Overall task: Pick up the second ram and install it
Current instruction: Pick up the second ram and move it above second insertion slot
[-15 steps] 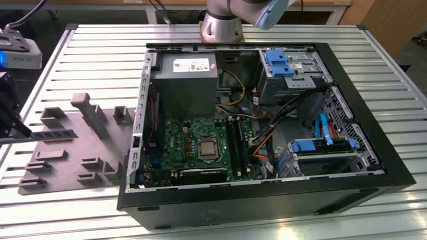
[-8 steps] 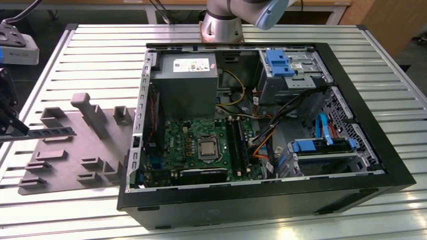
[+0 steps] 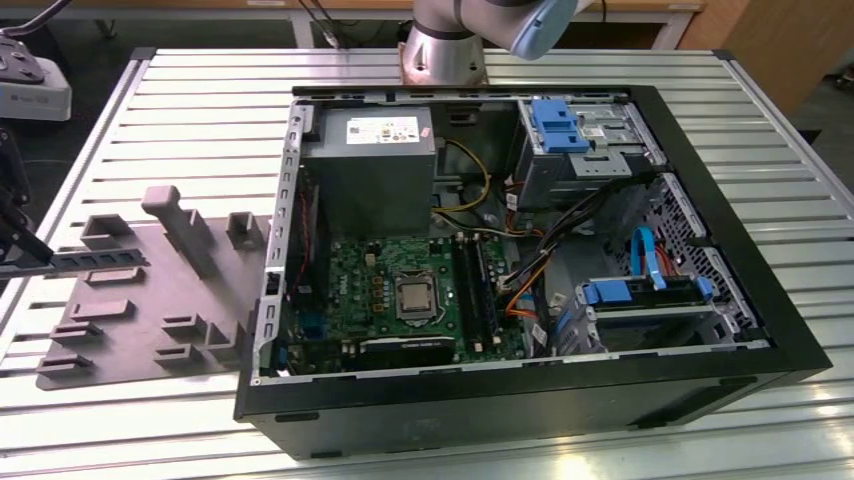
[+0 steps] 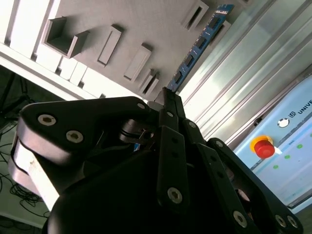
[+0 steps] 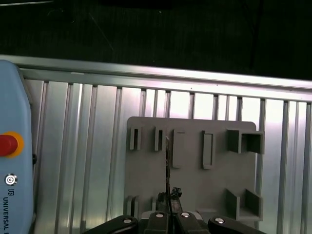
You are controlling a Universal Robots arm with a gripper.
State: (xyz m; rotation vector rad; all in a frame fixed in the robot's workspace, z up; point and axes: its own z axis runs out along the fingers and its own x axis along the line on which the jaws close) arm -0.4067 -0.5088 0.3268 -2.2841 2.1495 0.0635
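My gripper (image 4: 168, 95) is shut on one end of the second ram (image 4: 197, 46), a long dark blue stick with a row of black chips. In the exterior view the gripper (image 3: 30, 262) is at the far left edge, holding the second ram (image 3: 87, 262) level over the left part of the grey holder tray (image 3: 147, 320). The first wrist view shows the second ram (image 5: 167, 165) edge-on as a thin dark line above the tray (image 5: 195, 190), running out from the gripper (image 5: 168, 210). The green motherboard (image 3: 387, 280) with its long black slots (image 3: 474, 290) lies inside the open computer case (image 3: 534, 400).
The grey power supply (image 3: 367, 150), blue drive brackets (image 3: 554, 125) and loose cables fill the rest of the case. A pendant with a red button (image 5: 7, 145) lies on the ribbed metal table (image 5: 87, 161) beside the tray. The arm's base (image 3: 447, 45) stands behind the case.
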